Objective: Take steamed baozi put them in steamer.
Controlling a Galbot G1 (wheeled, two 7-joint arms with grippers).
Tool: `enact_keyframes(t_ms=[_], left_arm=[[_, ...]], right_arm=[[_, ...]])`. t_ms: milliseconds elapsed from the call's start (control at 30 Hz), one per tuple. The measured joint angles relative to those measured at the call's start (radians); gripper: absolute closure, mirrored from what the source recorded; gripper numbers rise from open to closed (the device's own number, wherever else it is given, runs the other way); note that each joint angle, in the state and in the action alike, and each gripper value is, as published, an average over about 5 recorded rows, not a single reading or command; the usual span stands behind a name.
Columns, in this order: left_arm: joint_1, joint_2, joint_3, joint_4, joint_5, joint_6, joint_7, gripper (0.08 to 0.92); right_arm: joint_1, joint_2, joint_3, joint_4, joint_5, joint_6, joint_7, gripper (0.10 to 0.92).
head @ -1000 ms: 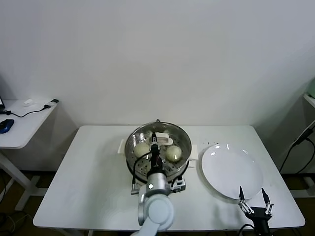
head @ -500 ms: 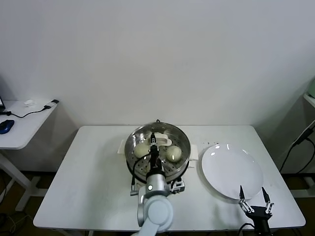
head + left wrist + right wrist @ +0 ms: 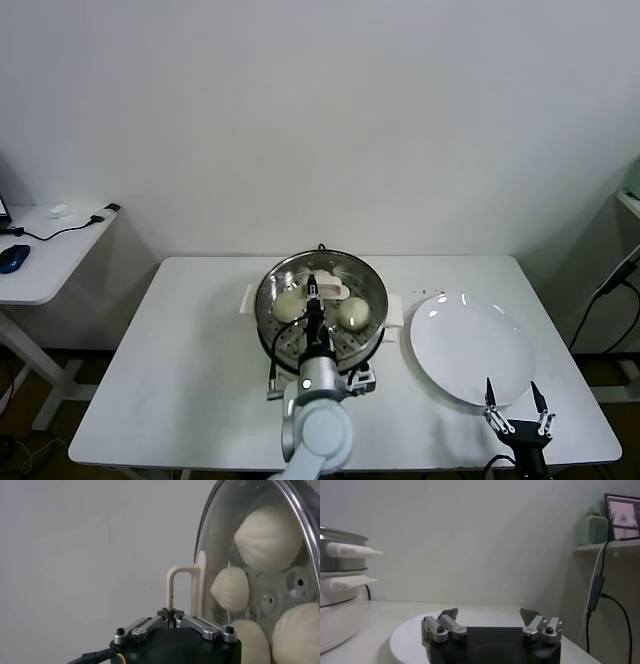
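Glass lid [image 3: 260,555], level over the steamer [image 3: 322,318], pinched in left gripper [image 3: 172,620] fingers; right gripper [image 3: 490,617] fingers wide.

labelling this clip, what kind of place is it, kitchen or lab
Likely a lab or test room staged as a kitchen task: a bare white table against a blank wall, a steamer and plate on it, and a side desk with cables.

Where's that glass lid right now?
In the head view the lid sits over the steamer at the table's middle, its white handle pinched by the left gripper.
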Motion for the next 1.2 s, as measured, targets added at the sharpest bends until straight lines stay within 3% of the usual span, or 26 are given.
enact_keyframes(t_ms=[200,900,1067,1200], left_arm=[[0.000,0.000,-0.002,-0.004,-0.015,-0.003,0.003,0.840],[0.058,0.000,0.008,-0.139,-0.177,-0.059,-0.018,0.234],[0.092,0.006,-0.024,-0.188,-0.298,-0.101,-0.077,0.180],[0.115,0.054,-0.083,-0.233,-0.488,-0.167,-0.154,0.177]], right_arm=[[0.001,0.000,0.000,0.002,-0.002,0.002,-0.001,0.203],[0.015,-0.003,-0.005,-0.001,-0.005,-0.012,-0.013,0.203],[0.014,-0.003,-0.009,-0.004,0.001,-0.004,-0.024,0.203],[0.007,-0.007,-0.017,0.001,0.021,0.005,-0.036,0.203]])
